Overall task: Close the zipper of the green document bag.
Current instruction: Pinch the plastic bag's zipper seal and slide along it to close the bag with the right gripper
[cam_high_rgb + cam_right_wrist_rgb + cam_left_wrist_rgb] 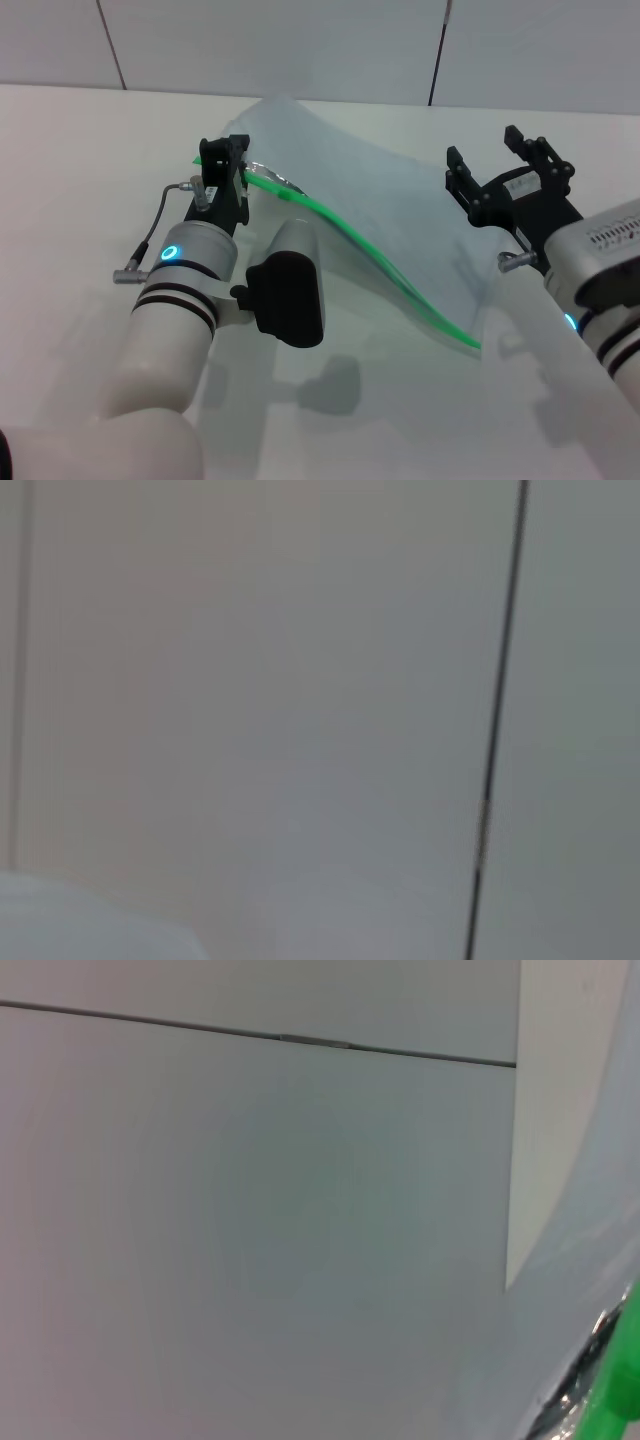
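The green document bag [380, 215] is a translucent pale pouch lying across the white table, with its left end lifted. The zipper [370, 255] is a bright green strip along the pouch's near edge, sagging from the raised left end down to the right corner. My left gripper [226, 158] is shut on that raised end of the green edge, and a bit of green shows just past its fingers. The left wrist view catches the zipper [618, 1385] and the bag [580, 1270] in one corner. My right gripper [488, 150] is open above the pouch's right part, holding nothing. I cannot make out the slider tab.
The white table [90, 180] stretches to both sides of the pouch. A pale panelled wall [300, 45] with dark seams stands behind it; both wrist views show mostly this wall [300, 680].
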`<control>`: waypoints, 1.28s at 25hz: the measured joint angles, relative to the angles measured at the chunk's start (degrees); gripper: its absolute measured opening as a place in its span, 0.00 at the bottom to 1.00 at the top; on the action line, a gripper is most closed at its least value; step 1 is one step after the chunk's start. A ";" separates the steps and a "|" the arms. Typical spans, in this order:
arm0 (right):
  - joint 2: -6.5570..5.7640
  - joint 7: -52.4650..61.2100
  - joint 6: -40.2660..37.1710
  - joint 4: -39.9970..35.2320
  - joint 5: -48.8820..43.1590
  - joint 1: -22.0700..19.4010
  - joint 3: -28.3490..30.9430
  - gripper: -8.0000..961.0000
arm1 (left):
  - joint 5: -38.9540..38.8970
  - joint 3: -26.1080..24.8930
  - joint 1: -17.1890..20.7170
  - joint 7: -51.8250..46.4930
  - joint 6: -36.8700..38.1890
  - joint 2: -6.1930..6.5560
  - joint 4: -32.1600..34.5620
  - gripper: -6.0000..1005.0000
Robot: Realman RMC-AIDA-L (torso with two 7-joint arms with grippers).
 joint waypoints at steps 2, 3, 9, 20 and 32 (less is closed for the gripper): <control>-0.75 -0.01 -0.06 -2.17 -2.33 -1.17 -0.02 0.74 | 0.31 0.13 0.01 -0.34 -0.20 0.04 0.00 0.06; -1.07 -0.01 -0.21 -3.10 -3.50 -1.69 -0.07 0.74 | 0.45 0.15 0.02 -0.48 -0.29 0.05 0.00 0.06; -1.44 -0.04 -2.79 -5.62 -10.20 -2.83 -0.23 0.74 | 3.57 -0.03 0.18 -2.30 -1.92 0.08 0.11 0.06; -1.93 -0.32 -6.91 -10.01 -17.68 -3.60 -1.80 0.74 | 6.21 -0.13 0.51 -2.70 -3.08 0.09 0.48 0.06; -2.00 -6.82 -13.70 -14.44 -18.29 -3.46 -1.96 0.74 | 7.40 0.13 0.47 -2.09 -3.07 0.18 0.48 0.06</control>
